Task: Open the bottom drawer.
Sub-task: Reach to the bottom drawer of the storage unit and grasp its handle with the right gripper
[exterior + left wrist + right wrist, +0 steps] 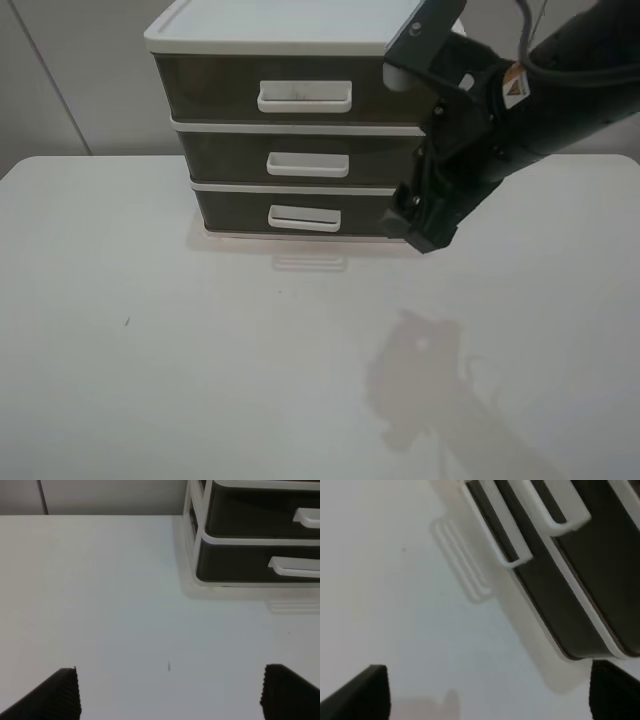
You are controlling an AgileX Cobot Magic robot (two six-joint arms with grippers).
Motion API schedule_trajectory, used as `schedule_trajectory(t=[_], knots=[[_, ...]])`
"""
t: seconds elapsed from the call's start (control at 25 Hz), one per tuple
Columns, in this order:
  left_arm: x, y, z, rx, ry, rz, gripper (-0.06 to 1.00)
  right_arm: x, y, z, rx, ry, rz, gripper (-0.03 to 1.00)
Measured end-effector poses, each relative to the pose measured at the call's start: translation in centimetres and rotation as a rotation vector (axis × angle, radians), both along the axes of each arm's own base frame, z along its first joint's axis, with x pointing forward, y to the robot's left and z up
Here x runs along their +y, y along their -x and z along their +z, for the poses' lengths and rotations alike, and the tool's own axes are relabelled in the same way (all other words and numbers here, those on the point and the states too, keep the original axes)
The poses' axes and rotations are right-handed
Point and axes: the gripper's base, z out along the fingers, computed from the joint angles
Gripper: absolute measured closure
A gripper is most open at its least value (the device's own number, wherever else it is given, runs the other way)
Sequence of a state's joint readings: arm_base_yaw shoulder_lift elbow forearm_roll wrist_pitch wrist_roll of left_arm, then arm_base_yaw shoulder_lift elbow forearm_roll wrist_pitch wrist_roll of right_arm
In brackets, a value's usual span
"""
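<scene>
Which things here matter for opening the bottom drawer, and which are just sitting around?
For the job:
- bottom drawer, shut
- its white handle
- right gripper, open, near that drawer's right end

Just there:
- middle drawer
- top drawer
- table
- left gripper, open, apart from the drawers, likely idle

A white tabletop (150, 400) fills most of the view. At its back stands a small set of drawers in a white frame (280, 30). The top drawer (210, 90) is the tallest. It is dark and has a wide white handle (304, 96). Right under it is the middle drawer (225, 158), thinner, with a smaller white handle (308, 165). Both are shut. A tiny dark speck (127, 322) sits on the tabletop, well apart from the drawers. A soft grey shadow (420, 380) lies to the right. Behind is a pale wall (70, 80).
</scene>
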State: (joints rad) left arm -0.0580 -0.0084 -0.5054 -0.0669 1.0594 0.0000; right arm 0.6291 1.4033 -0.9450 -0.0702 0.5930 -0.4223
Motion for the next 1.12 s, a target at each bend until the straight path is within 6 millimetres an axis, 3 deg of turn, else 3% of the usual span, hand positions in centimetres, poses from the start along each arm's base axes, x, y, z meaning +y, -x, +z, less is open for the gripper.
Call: schedule_trajectory(t=[0.32,0.56,1.12], knots=[[0.0,0.0,0.0,0.000,0.000,0.000,0.20,4.2,-0.9,-5.4,0.008,0.155,0.280,0.18],[0.0,0.0,0.0,0.000,0.000,0.000,0.20,6.0,-2.3,-9.3,-0.025,0.159,0.344,0.18],[0.0,0.0,0.0,0.000,0.000,0.000,0.20,8.4,-4.5,-14.3,-0.217,0.098,0.446,0.18]])
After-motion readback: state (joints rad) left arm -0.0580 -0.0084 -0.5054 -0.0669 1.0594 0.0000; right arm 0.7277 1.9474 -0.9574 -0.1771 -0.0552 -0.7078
